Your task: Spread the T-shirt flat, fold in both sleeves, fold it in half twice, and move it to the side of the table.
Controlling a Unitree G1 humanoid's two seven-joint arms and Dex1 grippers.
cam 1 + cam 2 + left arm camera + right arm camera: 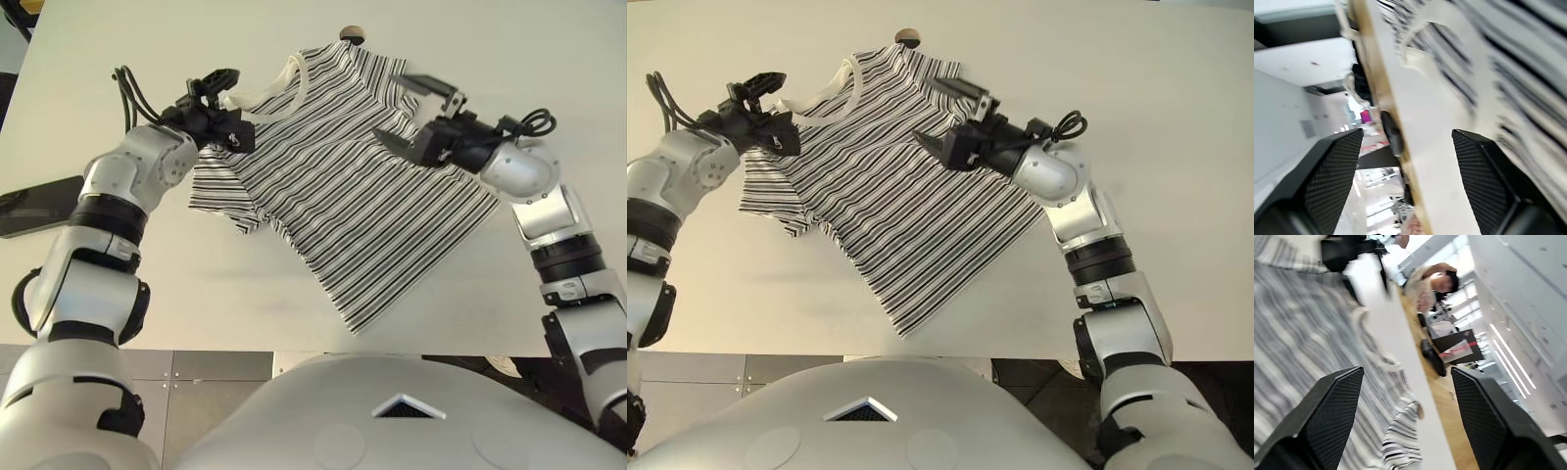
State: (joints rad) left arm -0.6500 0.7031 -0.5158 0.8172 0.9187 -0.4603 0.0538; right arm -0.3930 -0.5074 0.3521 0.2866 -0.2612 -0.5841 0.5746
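A black-and-white striped T-shirt (333, 186) with a white collar (269, 96) lies spread diagonally on the white table (549, 69), hem towards the front edge. One short sleeve (223, 191) lies on the robot's left side. My left gripper (230, 106) hovers open at the collar and left shoulder, nothing between its fingers (1332, 181). My right gripper (926, 110) is open above the shirt's right shoulder, its fingers (1332, 416) spread over the striped cloth without holding it.
A dark flat slab (37, 204) lies at the table's left edge by my left elbow. A small round hole in the table sits just beyond the shirt at the far side. Bare tabletop stretches right and left of the shirt; the front edge (245, 349) is close.
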